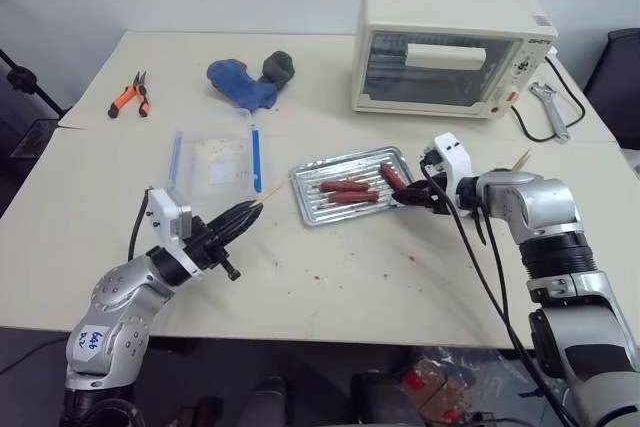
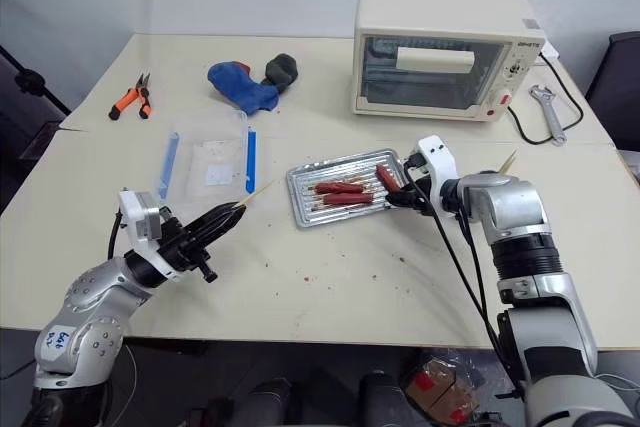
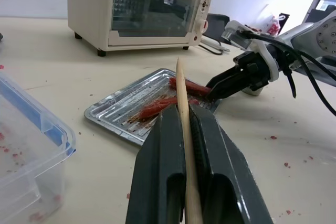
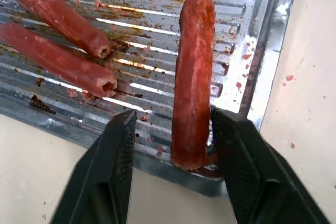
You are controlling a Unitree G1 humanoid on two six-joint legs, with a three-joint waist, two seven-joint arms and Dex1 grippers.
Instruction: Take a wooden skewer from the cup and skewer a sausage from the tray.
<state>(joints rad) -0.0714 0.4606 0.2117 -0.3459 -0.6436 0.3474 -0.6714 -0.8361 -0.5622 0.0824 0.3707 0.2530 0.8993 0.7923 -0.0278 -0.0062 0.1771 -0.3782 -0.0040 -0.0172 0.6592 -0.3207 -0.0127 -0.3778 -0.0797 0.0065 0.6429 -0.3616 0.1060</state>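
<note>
- the right gripper (image 4: 170,166) reaches to the tray (image 1: 310,209) near the middle of the tabletop (image 1: 330,287), its jaws apart and astride the near end of the sausage (image 4: 193,72).
- the sausage lies in the tray beside its rim; one finger (image 4: 247,171) touches its side, the other stands clear of it.
- two more sausages (image 4: 58,40) lie apart in the same tray.
- the left gripper (image 3: 184,129) has its jaws closed on the wooden skewer (image 3: 185,129), tip aimed toward the tray.
- an oven (image 1: 450,47) stands by the far edge.

Oven (image 1: 448,47), pliers (image 1: 132,95), wrench (image 1: 550,110), cloths (image 1: 247,80)
</note>
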